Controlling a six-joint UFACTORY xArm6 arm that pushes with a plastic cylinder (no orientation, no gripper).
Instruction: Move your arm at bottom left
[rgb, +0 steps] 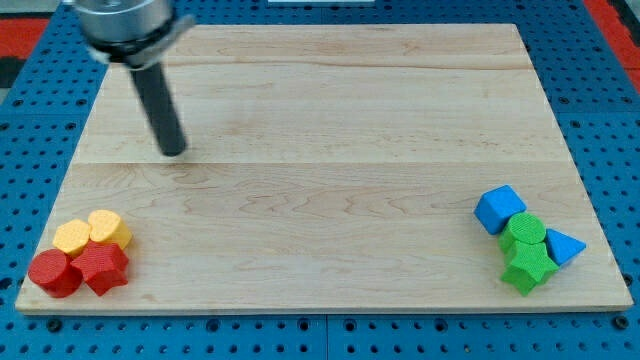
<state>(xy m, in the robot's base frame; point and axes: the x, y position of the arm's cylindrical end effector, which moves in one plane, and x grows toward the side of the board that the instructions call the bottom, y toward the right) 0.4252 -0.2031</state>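
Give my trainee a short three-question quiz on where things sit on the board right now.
1. True or false: my tip touches a block.
2. Which corner holds the red and yellow blocks? A) view's top right B) view's bottom left C) view's bottom right
3. Fill in: the blue cube sits at the view's ____ side.

Key:
1. False; it stands apart, in the upper left of the wooden board.
2. B; two yellow blocks and two red blocks cluster there.
3. Right, beside the green blocks and a blue triangle.
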